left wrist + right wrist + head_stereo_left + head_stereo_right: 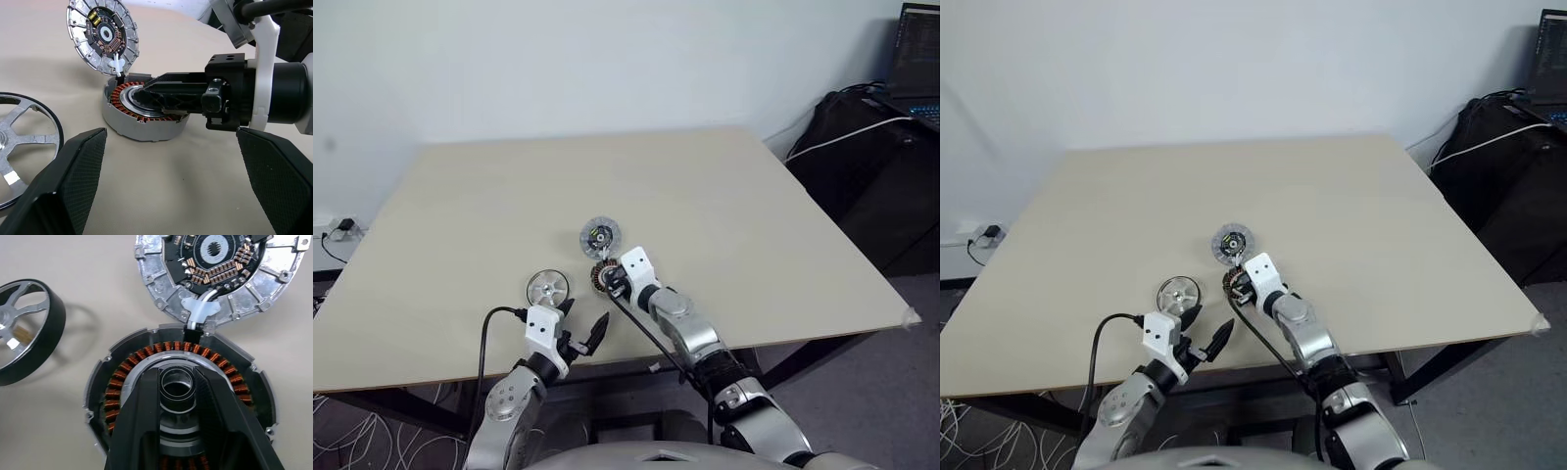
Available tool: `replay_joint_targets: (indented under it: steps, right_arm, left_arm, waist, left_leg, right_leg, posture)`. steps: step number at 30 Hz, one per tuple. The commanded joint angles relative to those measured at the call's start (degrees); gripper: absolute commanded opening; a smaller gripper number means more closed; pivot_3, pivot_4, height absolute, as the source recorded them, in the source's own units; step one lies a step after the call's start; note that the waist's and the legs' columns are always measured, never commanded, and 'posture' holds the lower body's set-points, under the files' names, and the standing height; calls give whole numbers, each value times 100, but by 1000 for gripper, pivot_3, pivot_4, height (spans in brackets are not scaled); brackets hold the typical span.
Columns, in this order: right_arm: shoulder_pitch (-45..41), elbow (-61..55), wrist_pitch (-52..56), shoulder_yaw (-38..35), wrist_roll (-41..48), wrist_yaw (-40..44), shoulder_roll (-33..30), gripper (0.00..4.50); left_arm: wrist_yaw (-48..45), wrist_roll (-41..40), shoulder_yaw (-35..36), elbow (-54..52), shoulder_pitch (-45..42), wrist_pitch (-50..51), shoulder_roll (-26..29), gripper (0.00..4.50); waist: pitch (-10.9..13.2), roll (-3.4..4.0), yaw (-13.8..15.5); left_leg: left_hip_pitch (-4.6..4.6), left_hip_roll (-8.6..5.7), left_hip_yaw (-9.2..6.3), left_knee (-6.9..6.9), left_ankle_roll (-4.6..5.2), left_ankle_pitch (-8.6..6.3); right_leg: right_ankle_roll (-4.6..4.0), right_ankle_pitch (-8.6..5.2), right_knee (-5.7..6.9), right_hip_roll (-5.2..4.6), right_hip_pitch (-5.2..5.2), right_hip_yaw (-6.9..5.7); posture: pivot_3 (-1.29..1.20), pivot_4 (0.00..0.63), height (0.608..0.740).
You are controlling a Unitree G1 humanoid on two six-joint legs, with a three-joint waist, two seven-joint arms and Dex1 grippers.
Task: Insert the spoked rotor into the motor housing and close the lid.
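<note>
The motor housing (122,382), a grey puck ringed with copper windings, lies near the table's front middle. My right gripper (178,377) reaches down into it, its black fingers closed against the two sides of the central hub. The lid (600,236) stands tilted open just behind the housing, dark circuit face showing, joined to it by a white wire. The spoked rotor (548,288), shiny silver with a dark rim, lies flat to the housing's left. My left gripper (586,315) hovers open near the front edge, just in front of the rotor, holding nothing.
The beige table (754,215) stretches bare behind and to both sides of the parts. A black bag (871,166) with a white cable and a laptop (920,49) stand off the table's right. Cables lie on the floor at left, below a socket on the wall.
</note>
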Motion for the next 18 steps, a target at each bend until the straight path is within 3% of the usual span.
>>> replay_joint_targets:
  steps: [1,7,10,13,18]
  right_arm:
    - [-136,-49,-119,-93,-1,51,38,1037]
    - [135,-651,138,-119,217,403,-24,2885]
    - [371,-1315,346,-31,378,761,-114,2885]
    - [470,-1760,584,-57,514,856,-117,2208]
    - [324,-1836,908,-55,344,501,-5,589]
  left_arm:
    - [23,-82,-2,-305,-46,-55,-44,4500]
    - [15,-95,4,-298,-49,-42,-61,4500]
    - [11,-102,14,-294,-54,-32,-66,4500]
    - [-4,-110,16,-269,-69,-28,-66,4500]
    - [-31,-131,21,-219,-107,-22,-62,4500]
  waist:
    - [0,0,-2]
    - [0,0,1]
    - [0,1,2]
    - [0,1,-3]
    - [0,0,4]
  left_leg:
    - [0,0,0,0,0,0]
    - [0,0,-1,0,-1,1]
    - [0,-1,-3,-1,-1,1]
    - [0,0,-4,-2,-1,1]
    - [1,1,-4,0,-6,1]
  right_leg:
    - [0,0,0,0,0,0]
    - [0,0,2,0,0,0]
    - [-1,0,2,-1,0,0]
    - [0,-1,3,0,-1,0]
    - [1,-1,5,0,0,-1]
  posture:
    - [0,0,740]
    - [0,0,740]
    - [0,0,740]
    - [0,0,740]
    - [0,0,740]
